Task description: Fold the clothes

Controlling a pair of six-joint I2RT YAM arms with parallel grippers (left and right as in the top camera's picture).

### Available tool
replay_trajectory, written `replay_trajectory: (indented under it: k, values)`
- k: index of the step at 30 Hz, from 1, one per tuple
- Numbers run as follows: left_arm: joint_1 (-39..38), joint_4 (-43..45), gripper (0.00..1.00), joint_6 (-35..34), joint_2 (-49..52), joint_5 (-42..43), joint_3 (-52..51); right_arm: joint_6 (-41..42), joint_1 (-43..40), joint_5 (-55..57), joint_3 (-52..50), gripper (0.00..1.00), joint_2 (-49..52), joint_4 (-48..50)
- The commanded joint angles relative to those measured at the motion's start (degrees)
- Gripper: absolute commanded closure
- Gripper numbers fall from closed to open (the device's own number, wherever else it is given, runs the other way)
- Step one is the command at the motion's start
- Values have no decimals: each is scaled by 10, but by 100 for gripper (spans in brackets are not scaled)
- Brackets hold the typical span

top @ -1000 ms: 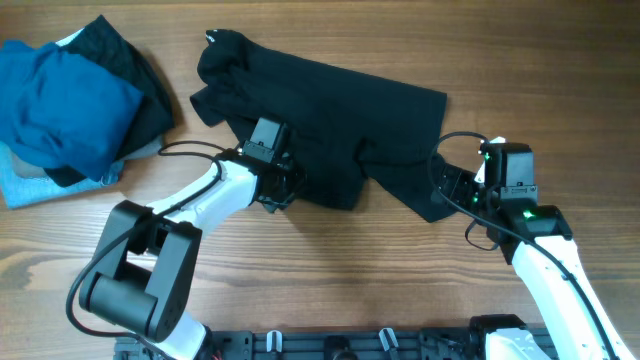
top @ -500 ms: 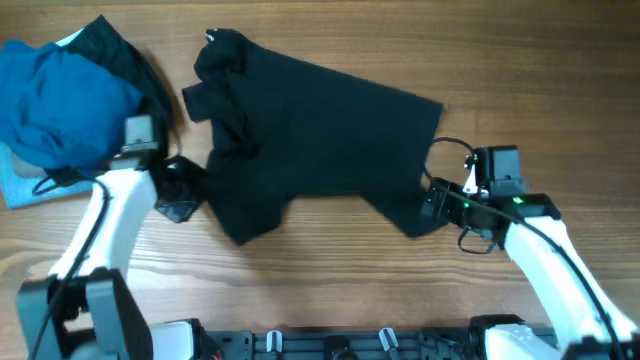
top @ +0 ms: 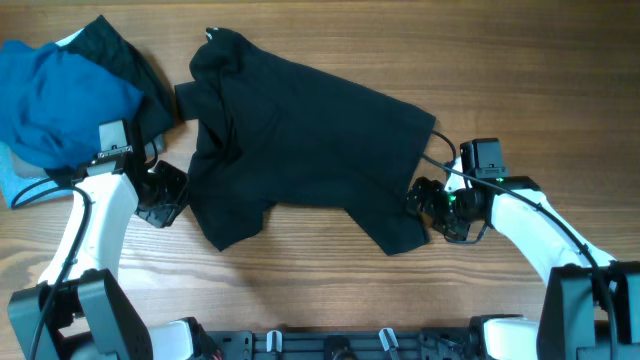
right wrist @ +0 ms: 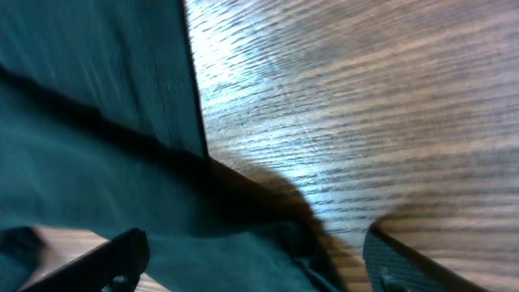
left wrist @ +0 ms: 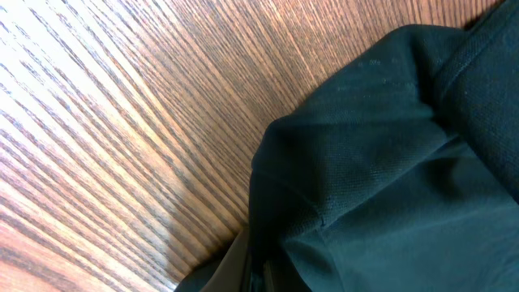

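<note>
The black garment (top: 300, 130) lies spread across the middle of the wooden table, collar end at the back left; its white logo and lettering do not show. My left gripper (top: 172, 195) is at the garment's left edge and is shut on the fabric; in the left wrist view the cloth (left wrist: 389, 162) runs down into the closed jaws (left wrist: 259, 276). My right gripper (top: 422, 200) is at the garment's lower right corner. In the right wrist view its fingers (right wrist: 255, 259) stand wide apart with black fabric (right wrist: 97, 122) lying between them.
A pile with a bright blue garment (top: 60, 110) and a dark piece lies at the far left, over a light blue cloth (top: 12, 185). Bare wood (top: 320, 290) runs along the front. A black rail (top: 330, 345) lines the front edge.
My left gripper swung from the garment's middle to its left edge, and the garment was drawn left and spread flatter. My right gripper moved left along with the lower right corner.
</note>
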Motion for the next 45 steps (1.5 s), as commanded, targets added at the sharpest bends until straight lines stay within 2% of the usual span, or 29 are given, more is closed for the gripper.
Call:
replay_trajectory:
  k: [1,2,4,13,18,21,24,27,32,34,36,38,42,45]
  values:
    - [2,0,96,13,-2,-12,-3,-83,-1,50,-10,39,23,-18]
    - [2,0,96,13,-2,-12,-3,-84,-1,54,-10,45,23,-21]
    - [2,0,96,13,-2,-12,-3,-84,-1,56,-10,49,23,-27]
    - [2,4,96,13,-2,-12,-3,-83,-1,-1,-10,53,23,-74]
    - [2,4,95,13,-2,-12,-3,-84,-1,0,-10,74,23,-70]
    - [2,4,94,13,-2,-12,-3,-83,-1,0,-10,96,23,-62]
    - [2,4,96,13,-2,-12,-3,-70,-1,23,-9,96,23,-50]
    - [2,6,96,30,-3,-6,2,-32,-10,146,26,96,16,-63]
    - [2,6,96,56,-3,10,37,-32,-61,348,232,96,-24,-184]
    - [2,6,96,56,-3,16,40,-50,-71,358,313,96,-42,-203]
    - [2,4,96,56,-3,20,40,-60,-71,330,345,96,-60,-203]
    - [2,-1,96,56,-3,22,40,-73,-71,279,346,96,-72,-224]
    - [2,-9,96,56,-3,21,40,-74,-71,264,318,96,-64,-300]
    - [2,-9,96,57,-3,21,40,-74,-71,244,276,96,-63,-318]
